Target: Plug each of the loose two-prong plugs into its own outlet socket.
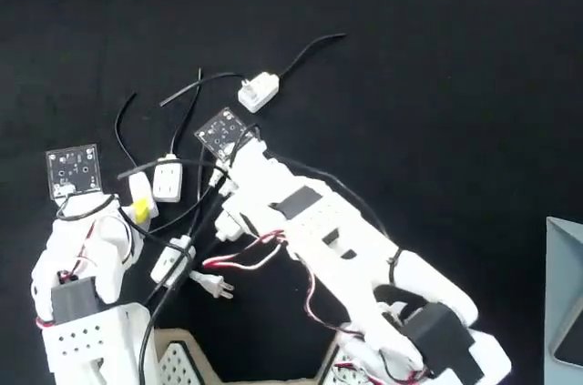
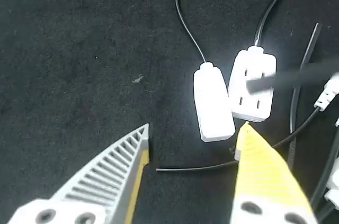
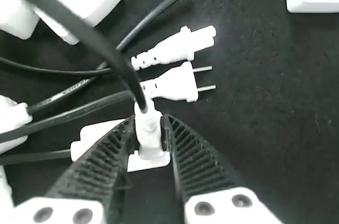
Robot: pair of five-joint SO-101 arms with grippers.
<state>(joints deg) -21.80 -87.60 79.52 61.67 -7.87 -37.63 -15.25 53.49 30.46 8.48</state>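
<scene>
1. Closest to the table's [image 1: 474, 130] near edge, between the two arm bases, we see a loose white two-prong plug [image 1: 213, 284]. It lies flat, its long axis roughly along that edge and its prongs toward the right edge.
2. A little farther in, the right gripper [image 3: 148, 119] pinches a white corded plug [image 3: 148, 131] between its black ribbed fingers. This plug stands upright on a flat white outlet block [image 3: 95, 136].
3. Just beyond lie a second white two-prong plug [image 3: 172, 84] and a white moulded connector [image 3: 177, 47], parallel and pointing the same way.
4. Toward the left edge, the left gripper [image 2: 194, 130] is spread wide, with one white ribbed finger and one yellow. The yellow tip sits just beside a plain white oblong block [image 2: 213, 102]. A white slotted outlet socket [image 2: 253, 87] lies alongside it, slots up, and both cords run toward the far edge.
5. Farther back, a white socket on a black cord [image 1: 258, 91] lies diagonally.
6. Two small square dotted boards [image 1: 73, 169] [image 1: 225, 130] bear markings too small for us to read.
</scene>
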